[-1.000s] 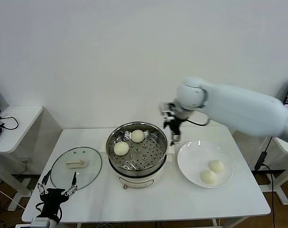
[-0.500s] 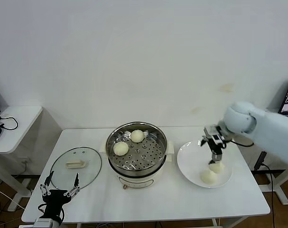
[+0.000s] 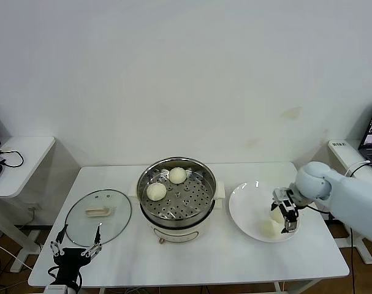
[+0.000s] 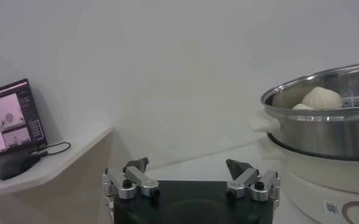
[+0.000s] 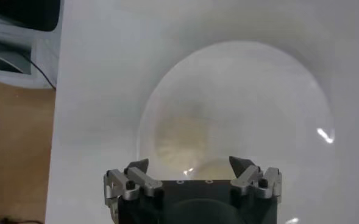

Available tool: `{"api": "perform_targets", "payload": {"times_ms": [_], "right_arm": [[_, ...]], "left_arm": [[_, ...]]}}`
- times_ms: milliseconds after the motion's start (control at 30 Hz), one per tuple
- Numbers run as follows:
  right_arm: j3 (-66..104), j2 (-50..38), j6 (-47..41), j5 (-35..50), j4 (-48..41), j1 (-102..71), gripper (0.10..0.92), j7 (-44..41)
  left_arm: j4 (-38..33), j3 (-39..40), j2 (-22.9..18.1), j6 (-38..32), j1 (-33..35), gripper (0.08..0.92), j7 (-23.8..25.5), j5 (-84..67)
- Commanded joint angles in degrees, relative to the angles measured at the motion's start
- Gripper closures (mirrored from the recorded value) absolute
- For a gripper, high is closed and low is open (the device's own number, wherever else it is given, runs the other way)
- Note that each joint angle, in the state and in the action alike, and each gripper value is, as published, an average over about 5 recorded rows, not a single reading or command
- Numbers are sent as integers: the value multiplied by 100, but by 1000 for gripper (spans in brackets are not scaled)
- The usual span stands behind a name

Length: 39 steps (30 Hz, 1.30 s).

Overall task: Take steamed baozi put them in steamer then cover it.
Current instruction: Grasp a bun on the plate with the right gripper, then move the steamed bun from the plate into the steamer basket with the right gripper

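Observation:
Two steamed baozi (image 3: 178, 175) (image 3: 156, 191) lie on the perforated tray of the steel steamer (image 3: 198, 211) at the table's middle. Two more baozi (image 3: 274, 215) (image 3: 269, 229) sit on the white plate (image 3: 247, 202) to its right. My right gripper (image 3: 284, 212) hangs open low over the plate, its fingers (image 3: 290, 222) beside the farther baozi and holding nothing. In the right wrist view the gripper (image 5: 189, 165) is open above a pale baozi (image 5: 178, 139) on the plate (image 5: 270, 97). The glass cover (image 3: 98, 212) lies flat at the left. My left gripper (image 3: 75, 250) waits open at the front left edge.
The left wrist view shows the open left gripper (image 4: 187, 165), the steamer (image 4: 325, 131) with a baozi (image 4: 320, 97) in it, and a laptop (image 4: 8, 115) on a side table. A second small table (image 3: 20, 153) stands at the far left.
My right arm swung from beside the steamer's right rim over to the plate and came down to the baozi there. The left gripper sank slightly at the front edge.

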Motion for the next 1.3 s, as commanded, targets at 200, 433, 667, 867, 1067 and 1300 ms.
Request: {"api": "perform_targets", "payload": {"times_ms": [200, 433, 667, 867, 1067, 1300], "right_arm": [[347, 426, 51, -259, -481, -553, 203, 60], [371, 549, -20, -239, -546, -598, 236, 107], [388, 608, -105, -159, -618, -565, 311, 136], [350, 577, -139, -103, -597, -455, 390, 81], [286, 438, -133, -15, -506, -111, 436, -70], [86, 220, -195, 359, -295, 864, 432, -222]], "left_arm": [[33, -15, 3, -7, -8, 177, 0, 0], [52, -12, 12, -6, -40, 177, 1, -4], [64, -1, 11, -7, -53, 177, 0, -4], [60, -7, 10, -7, -59, 177, -1, -8], [44, -5, 16, -6, -61, 177, 1, -13], [8, 8, 37, -2, -89, 177, 2, -23]]}}
